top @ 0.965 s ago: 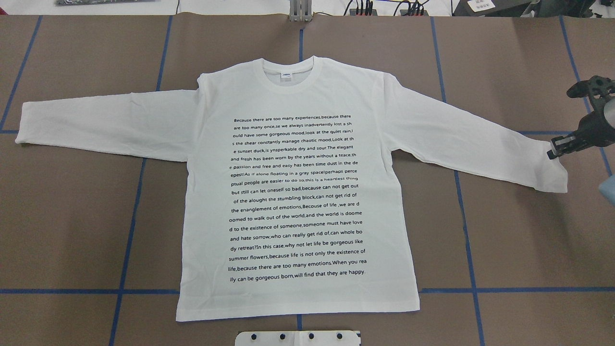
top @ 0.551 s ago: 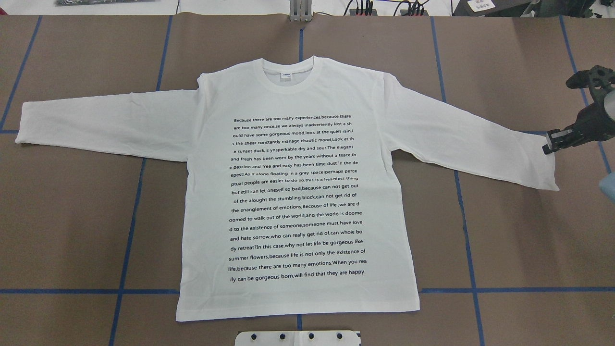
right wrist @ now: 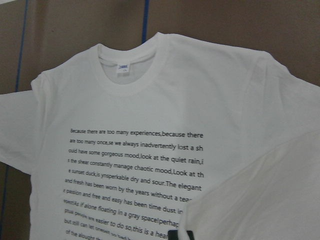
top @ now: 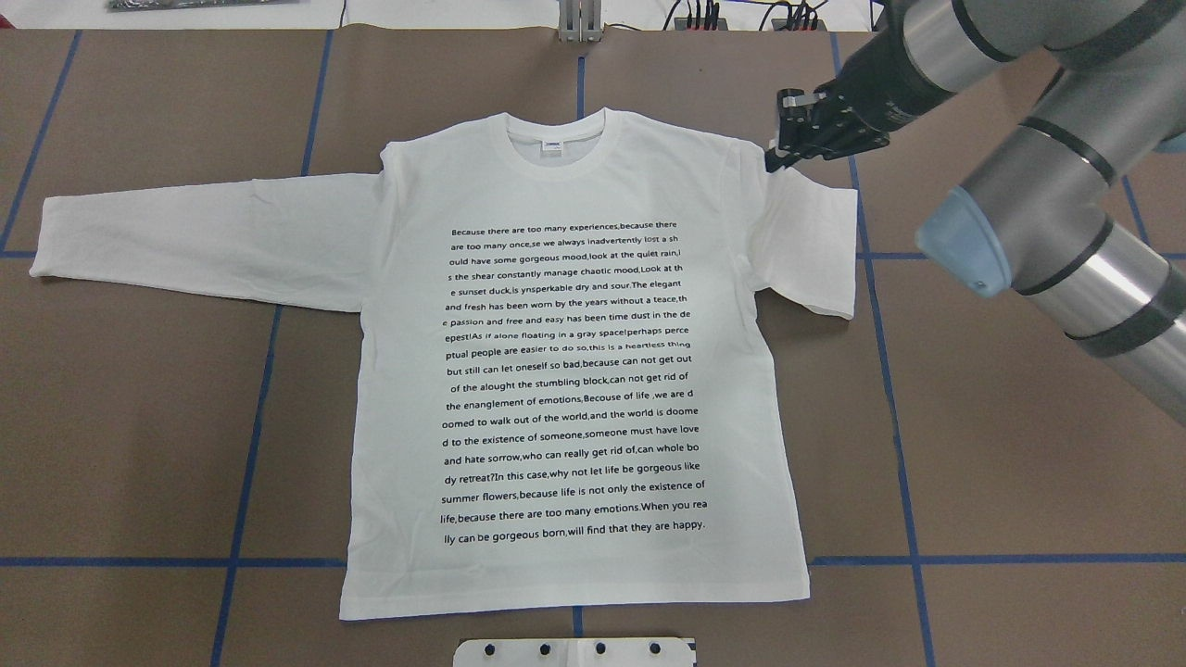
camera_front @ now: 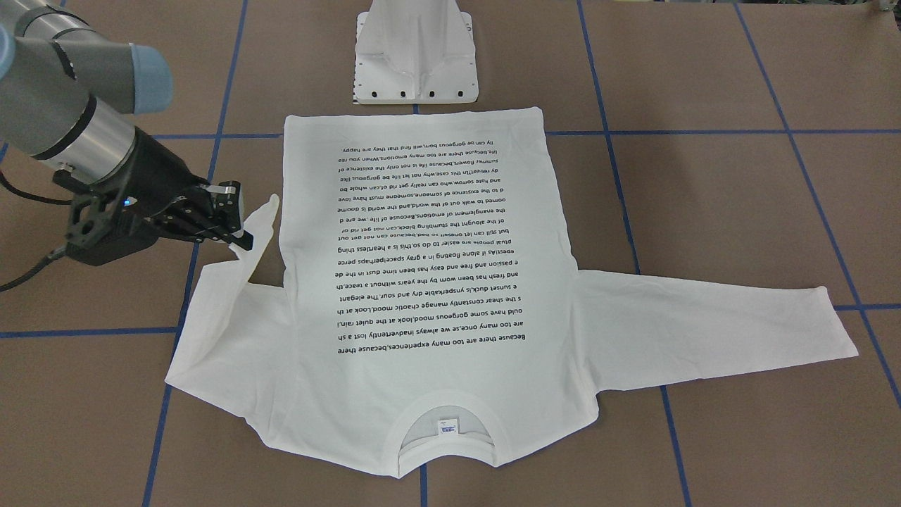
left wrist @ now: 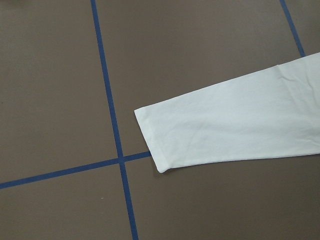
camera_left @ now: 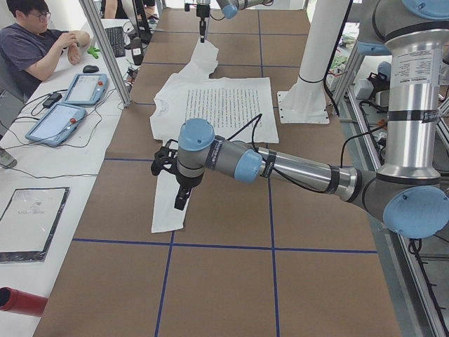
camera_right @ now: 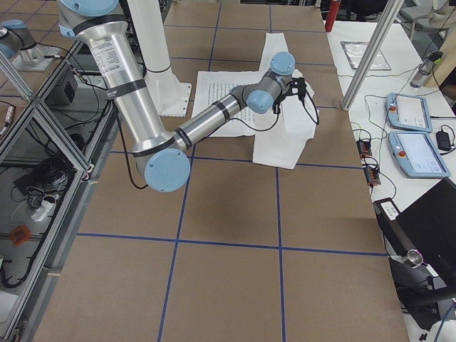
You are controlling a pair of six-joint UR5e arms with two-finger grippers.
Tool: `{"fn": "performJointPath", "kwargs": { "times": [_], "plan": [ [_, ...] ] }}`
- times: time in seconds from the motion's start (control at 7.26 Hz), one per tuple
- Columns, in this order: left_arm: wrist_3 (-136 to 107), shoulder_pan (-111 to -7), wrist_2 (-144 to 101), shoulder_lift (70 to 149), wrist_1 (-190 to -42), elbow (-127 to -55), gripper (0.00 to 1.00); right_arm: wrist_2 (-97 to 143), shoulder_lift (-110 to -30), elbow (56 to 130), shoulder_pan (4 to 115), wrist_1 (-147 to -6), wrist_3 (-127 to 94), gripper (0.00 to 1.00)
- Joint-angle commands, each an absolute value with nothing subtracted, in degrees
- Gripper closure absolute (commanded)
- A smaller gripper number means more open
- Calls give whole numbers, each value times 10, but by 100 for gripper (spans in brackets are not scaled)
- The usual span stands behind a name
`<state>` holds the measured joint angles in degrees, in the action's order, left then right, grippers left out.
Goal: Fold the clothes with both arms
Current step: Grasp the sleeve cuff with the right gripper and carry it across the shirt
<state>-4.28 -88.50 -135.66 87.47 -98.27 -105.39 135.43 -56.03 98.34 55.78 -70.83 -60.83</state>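
The clothes are one white long-sleeved T-shirt (top: 565,371) lying flat, text side up, collar away from the robot. My right gripper (top: 776,159) is shut on the cuff of the right sleeve (top: 811,250), which is doubled back so the cuff hangs over the shoulder. From the front, the same gripper (camera_front: 238,236) holds the cuff lifted beside the shirt body (camera_front: 422,282). The left sleeve (top: 204,232) lies straight out. My left gripper (camera_left: 181,198) hovers over its cuff (left wrist: 200,135); it is wide open.
The white robot pedestal (camera_front: 415,49) stands at the shirt's hem side. Blue tape lines (top: 250,445) cross the brown table cover. A person (camera_left: 35,49) sits at a side table with teach pendants (camera_left: 70,105).
My right gripper has carried the right sleeve's cuff from the table's far right inward to the shoulder, folding the sleeve back on itself. The shirt body and left sleeve have not moved.
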Motion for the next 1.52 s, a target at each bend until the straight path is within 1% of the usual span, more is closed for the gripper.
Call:
{"fn": "performJointPath", "kwargs": {
  "times": [0.0,0.14,0.28,0.69,0.83,0.96,1.1,1.24,1.38],
  "plan": [
    [-42,-887,-1356,873,-983,-1053,0,1319,-442,948,506,-707,-645,100],
    [-42,-888,-1355,873,-983,-1051,0,1266,-386,910,464,-709,-646,100],
    [-43,-888,-1354,873,-983,-1049,0,1228,-355,869,430,-709,-643,100],
    [-42,-889,-1354,872,-983,-1047,0,1144,-300,783,354,-708,-636,100],
    [-43,-889,-1354,872,-983,-1046,0,1141,-297,771,344,-708,-634,100],
    [-44,-889,-1354,872,-983,-1046,0,1141,-293,741,334,-708,-634,100],
    [-44,-889,-1354,872,-983,-1046,0,1141,-262,668,330,-692,-632,100],
    [-43,-889,-1354,871,-983,-1046,0,1141,-241,596,323,-640,-630,100],
    [-43,-889,-1354,872,-983,-1044,0,1132,-226,553,316,-611,-628,100]
  ]
}}
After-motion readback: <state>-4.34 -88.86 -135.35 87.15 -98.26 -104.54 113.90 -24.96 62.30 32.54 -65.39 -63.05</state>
